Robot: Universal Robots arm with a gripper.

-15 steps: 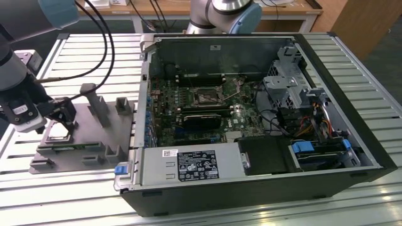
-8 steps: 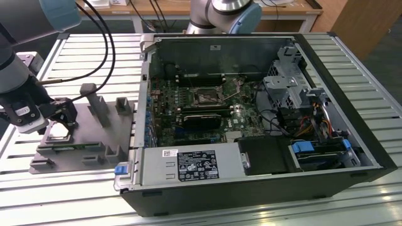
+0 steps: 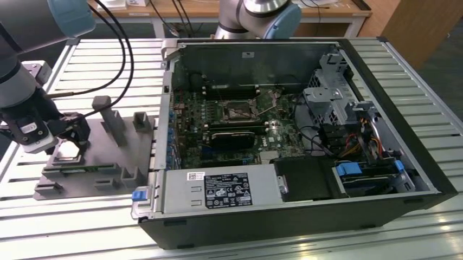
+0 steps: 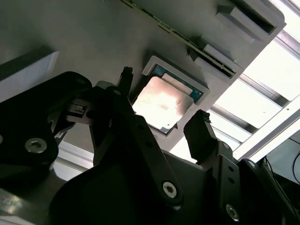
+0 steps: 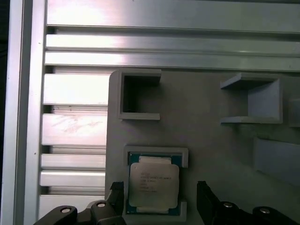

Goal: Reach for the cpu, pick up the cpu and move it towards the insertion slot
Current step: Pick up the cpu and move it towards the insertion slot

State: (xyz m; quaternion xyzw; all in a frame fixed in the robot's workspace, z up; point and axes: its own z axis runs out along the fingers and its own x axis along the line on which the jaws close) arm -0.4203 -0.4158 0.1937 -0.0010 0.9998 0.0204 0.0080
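So, progress check: the reach is pretty much done, the pick isn't. The gripper (image 5: 159, 190) is down over the cpu (image 4: 165, 101) with its jaws open. Its fingers (image 4: 200, 129) stand one on each side of the chip, and as far as both wrist views show, neither is pressing on it, so nothing is clamped yet. The cpu sits flat in its little framed pocket on the gray tray (image 3: 94, 174), close to the tray's edge on the exterior view's left. The insertion slot (image 3: 237, 111) is well apart from it, on the motherboard (image 3: 217, 135) inside the open computer case (image 3: 405, 124). My read: closing on the chip, lifting it and the whole carry toward the slot are all left to do.
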